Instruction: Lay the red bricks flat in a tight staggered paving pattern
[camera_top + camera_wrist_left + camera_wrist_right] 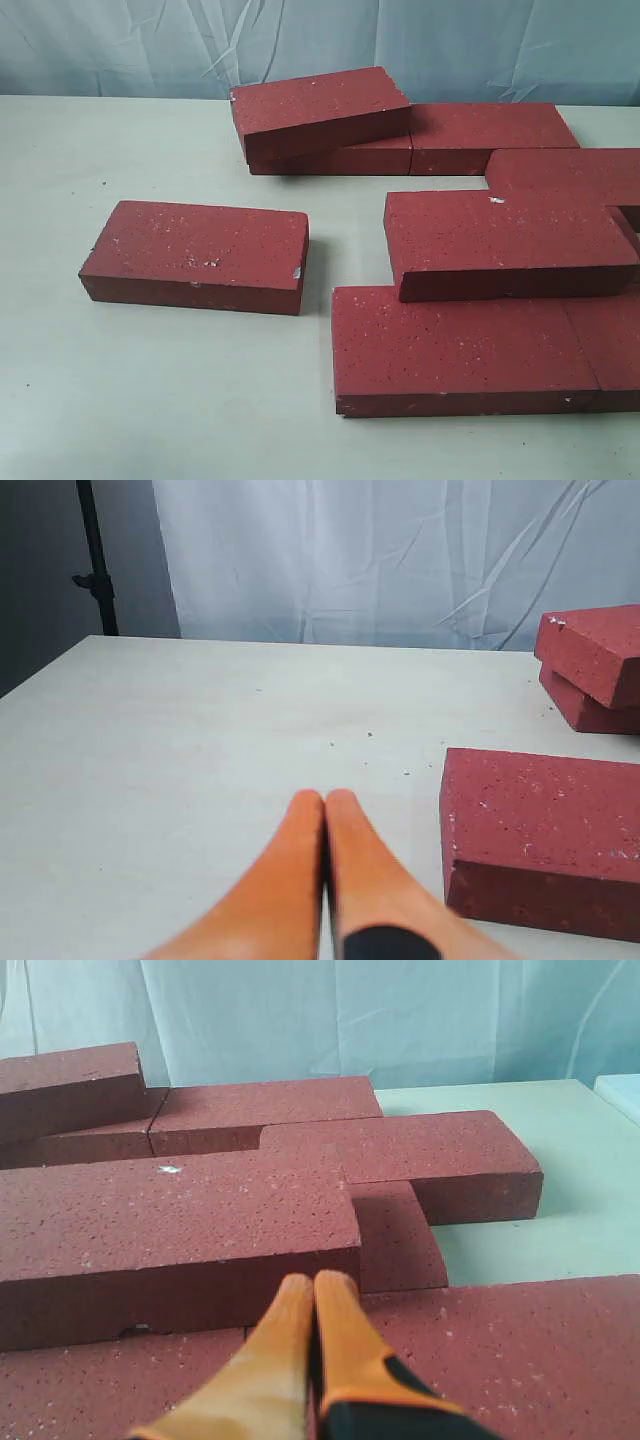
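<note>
**Observer:** Panel A, exterior view. What am I reading?

**Operator:** I take the lone brick (195, 255) as my landmark. It lies flat on the pale table (150, 420), apart from the other red bricks (470, 240). Beyond it and to its right, a tilted brick (320, 112) leans on the nearer end of the back row (490, 138), which lies flat by the curtain (100, 45). Directly right of the lone brick, across a gap of bare table, a raised brick (510, 240) sits on top of lower ones, overlapping the far edge of the front pair (460, 350). The front pair lies flat, end to end, with a thin seam between the two bricks.

**Observer:** Panel B, left wrist view?

**Operator:** My left gripper (324, 800) has its orange fingers pressed together and holds nothing. It sits over bare table just beside the lone brick, not touching it. The tilted brick shows farther off, past the lone brick.

**Observer:** Panel C, right wrist view?

**Operator:** My right gripper (314, 1282) is also closed tip to tip and empty. It is on the far side of the group from the lone brick, above the front pair and pointing at the near face of the raised brick. It touches neither.
</note>
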`<state>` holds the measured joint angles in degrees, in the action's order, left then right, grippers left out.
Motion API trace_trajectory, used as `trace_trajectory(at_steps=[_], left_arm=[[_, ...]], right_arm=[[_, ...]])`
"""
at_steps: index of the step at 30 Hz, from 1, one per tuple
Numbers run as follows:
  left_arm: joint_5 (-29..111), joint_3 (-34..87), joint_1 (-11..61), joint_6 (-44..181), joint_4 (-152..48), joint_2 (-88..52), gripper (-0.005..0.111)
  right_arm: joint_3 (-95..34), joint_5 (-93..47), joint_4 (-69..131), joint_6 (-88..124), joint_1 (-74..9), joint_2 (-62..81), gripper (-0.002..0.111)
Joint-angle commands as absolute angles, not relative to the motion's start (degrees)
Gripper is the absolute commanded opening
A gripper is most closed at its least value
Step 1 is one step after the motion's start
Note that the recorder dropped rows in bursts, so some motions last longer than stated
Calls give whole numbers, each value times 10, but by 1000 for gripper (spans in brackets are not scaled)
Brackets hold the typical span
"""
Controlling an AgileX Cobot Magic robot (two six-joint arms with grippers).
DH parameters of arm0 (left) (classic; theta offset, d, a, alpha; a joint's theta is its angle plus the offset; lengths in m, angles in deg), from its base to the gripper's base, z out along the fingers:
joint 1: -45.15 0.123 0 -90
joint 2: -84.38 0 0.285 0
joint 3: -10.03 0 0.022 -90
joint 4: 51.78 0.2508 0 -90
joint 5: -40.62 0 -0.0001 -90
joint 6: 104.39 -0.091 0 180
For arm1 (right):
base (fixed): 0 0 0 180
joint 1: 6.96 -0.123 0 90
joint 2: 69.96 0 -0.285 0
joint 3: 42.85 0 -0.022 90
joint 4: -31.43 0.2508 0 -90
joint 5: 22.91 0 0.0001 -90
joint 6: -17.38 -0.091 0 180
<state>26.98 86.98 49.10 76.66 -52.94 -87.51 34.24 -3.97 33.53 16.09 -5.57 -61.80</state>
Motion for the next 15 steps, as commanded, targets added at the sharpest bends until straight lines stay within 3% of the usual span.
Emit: trace_trajectory(at_steps=[1, 15], left_arm=[[269, 872, 491, 769, -530, -878, 0], [269, 872, 491, 769, -530, -878, 0]], right_arm=[[344, -44, 335, 162, -54, -622, -1], [344, -46, 331, 162, -54, -622, -1]])
